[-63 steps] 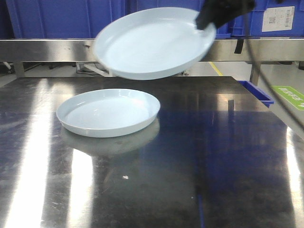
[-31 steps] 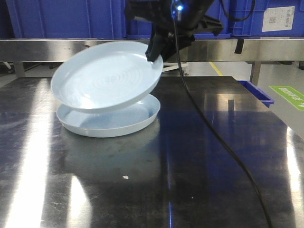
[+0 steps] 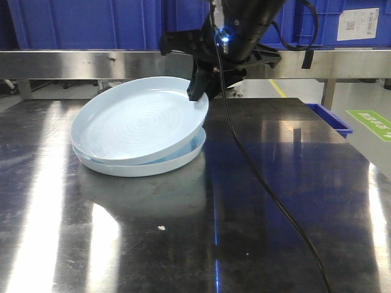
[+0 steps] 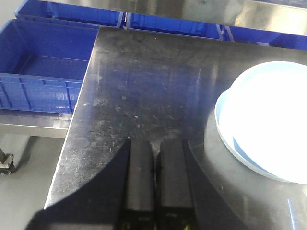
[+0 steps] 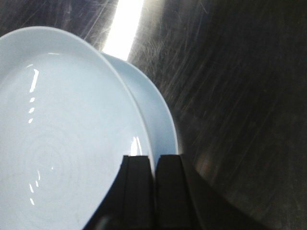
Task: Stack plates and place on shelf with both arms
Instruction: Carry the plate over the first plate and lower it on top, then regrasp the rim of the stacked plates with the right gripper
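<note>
Right wrist view: right gripper [image 5: 154, 159] pinches tilted upper plate [image 5: 57, 143] over lower plate [image 5: 154, 112]; left gripper [image 4: 157, 143] pressed together

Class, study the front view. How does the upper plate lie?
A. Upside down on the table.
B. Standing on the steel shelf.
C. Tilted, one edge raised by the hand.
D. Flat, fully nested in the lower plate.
C: the upper plate slants, with the rim pinched in the right hand raised above the lower plate and the opposite edge down at that plate's rim.
</note>
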Robot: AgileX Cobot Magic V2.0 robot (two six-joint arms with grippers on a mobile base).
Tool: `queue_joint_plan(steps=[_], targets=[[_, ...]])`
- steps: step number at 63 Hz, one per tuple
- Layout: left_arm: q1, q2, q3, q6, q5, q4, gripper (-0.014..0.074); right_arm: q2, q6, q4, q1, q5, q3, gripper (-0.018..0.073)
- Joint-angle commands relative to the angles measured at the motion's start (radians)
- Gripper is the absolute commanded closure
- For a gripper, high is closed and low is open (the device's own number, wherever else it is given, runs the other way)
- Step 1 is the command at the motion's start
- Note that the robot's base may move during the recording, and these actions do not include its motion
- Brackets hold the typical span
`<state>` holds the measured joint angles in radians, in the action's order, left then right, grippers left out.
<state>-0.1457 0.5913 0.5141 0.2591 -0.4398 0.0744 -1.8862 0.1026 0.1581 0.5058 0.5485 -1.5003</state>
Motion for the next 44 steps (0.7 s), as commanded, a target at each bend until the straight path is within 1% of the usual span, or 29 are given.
queue_joint_plan(steps=[1,4,6,7,9,12,44], targets=[[0.000,-0.001,0.027,0.007,0.081,-0.002,0.0505,0.059,-0.004,0.007,0.001,-0.070,-0.040,0.0314],[0.000,-0.001,0.027,0.007,0.081,-0.002,0.0505,0.059,-0.004,0.007,0.001,-0.071,-0.040,0.0199],[0.000,-0.001,0.027,0.007,0.081,-0.002,0.0505,0.059,-0.004,0.007,0.001,-0.071,-0.040,0.0153],[0.000,-0.001,0.027,0.007,0.081,-0.002,0.0505,0.059,-0.004,0.007,0.001,-0.071,-0.040,0.0111],[0.000,-0.001,0.027,0.007,0.081,-0.002,0.0505,0.059,-0.004,0.007,0.001,-0.071,-0.040,0.0057],[0.000,-0.001,0.027,0.007,0.081,-0.002,0.0505,0.059,-0.004,0.007,0.001,-0.068,-0.040,0.0025],[0.000,-0.001,0.027,0.007,0.081,-0.002,0.0505,0.034,-0.004,-0.003,0.000,-0.037,-0.040,0.0020]])
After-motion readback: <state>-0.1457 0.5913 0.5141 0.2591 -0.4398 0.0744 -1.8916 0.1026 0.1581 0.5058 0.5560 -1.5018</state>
